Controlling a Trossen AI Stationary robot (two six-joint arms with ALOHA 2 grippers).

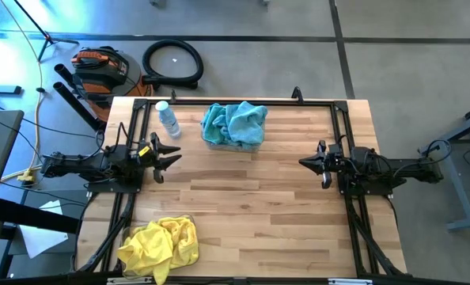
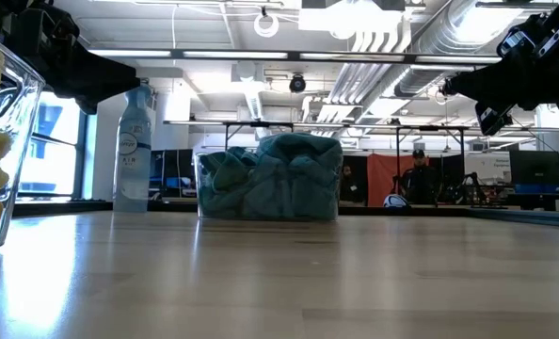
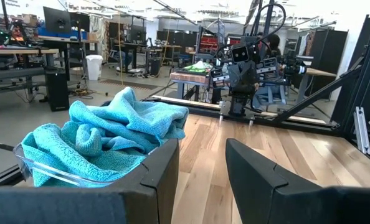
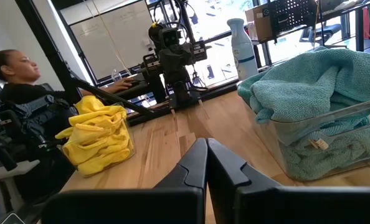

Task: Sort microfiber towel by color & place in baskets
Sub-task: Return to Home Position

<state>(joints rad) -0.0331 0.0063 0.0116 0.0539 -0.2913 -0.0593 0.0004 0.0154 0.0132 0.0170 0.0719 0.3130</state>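
Teal-blue microfiber towels [image 1: 233, 123] are heaped in a clear basket [image 1: 252, 146] at the table's far middle, also in the low view [image 2: 270, 179] and both wrist views [image 3: 104, 140] [image 4: 309, 93]. Yellow towels [image 1: 160, 241] fill a second clear basket [image 4: 130, 151] at the near left corner. My left gripper [image 1: 170, 155] hovers open at the table's left side, level, nothing between its fingers [image 3: 166, 180]. My right gripper [image 1: 305, 163] hovers shut at the right side, its fingers [image 4: 194, 165] together and empty.
A clear bottle [image 1: 168, 119] with a white cap stands at the far left, beside the teal basket. Bare wood table [image 1: 251, 198] spreads between the two arms. A person [image 4: 23, 81] sits beyond the table's near left side.
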